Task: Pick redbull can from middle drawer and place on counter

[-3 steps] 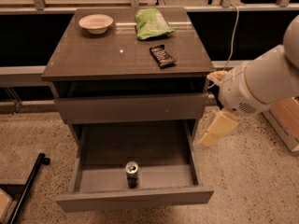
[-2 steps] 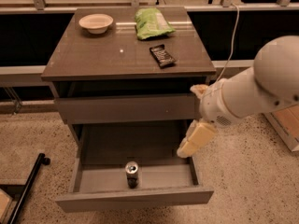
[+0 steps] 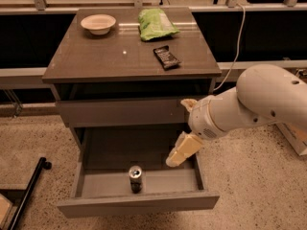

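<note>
Approach step: gripper (image 3: 183,150) hovers over the open middle drawer (image 3: 139,202), right of redbull can (image 3: 135,178), opening can't tell; next, descend left onto can.

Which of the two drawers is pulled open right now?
The bottom drawer, with the can standing in it; the drawer above is pushed in. The gripper hangs over the bottom drawer's right side, apart from the can.
</note>
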Available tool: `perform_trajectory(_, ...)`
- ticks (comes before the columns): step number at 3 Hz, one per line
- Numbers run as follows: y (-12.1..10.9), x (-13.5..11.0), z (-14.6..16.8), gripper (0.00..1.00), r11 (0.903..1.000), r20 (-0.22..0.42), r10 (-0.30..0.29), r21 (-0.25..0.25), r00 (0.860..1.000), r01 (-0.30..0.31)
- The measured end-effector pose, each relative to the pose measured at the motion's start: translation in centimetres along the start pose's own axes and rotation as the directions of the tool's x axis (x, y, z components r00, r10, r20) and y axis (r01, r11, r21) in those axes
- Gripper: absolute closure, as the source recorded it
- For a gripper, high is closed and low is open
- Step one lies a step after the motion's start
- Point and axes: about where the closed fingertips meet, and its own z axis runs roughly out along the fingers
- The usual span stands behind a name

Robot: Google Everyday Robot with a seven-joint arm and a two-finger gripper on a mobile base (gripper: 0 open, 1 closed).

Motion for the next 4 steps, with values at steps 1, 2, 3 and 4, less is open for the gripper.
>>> perform_trajectory(1, 0.8, 0.3, 1.4, 0.00, 0.9994, 0.002, 0.027, -0.020, 1.000, -0.026)
perform_trajectory(2, 1.8, 0.7, 5.1, 0.00, 0.9944, 0.069, 0.077, -0.078, 0.995, -0.072)
perform_trajectory(3, 2.7, 2.1, 10.2, 0.00, 0.9847, 0.125, 0.137, -0.126, 0.983, -0.121)
perform_trajectory(4, 3.1, 4.0, 15.4, 0.00, 0.9743, 0.162, 0.188, -0.156, 0.969, -0.163)
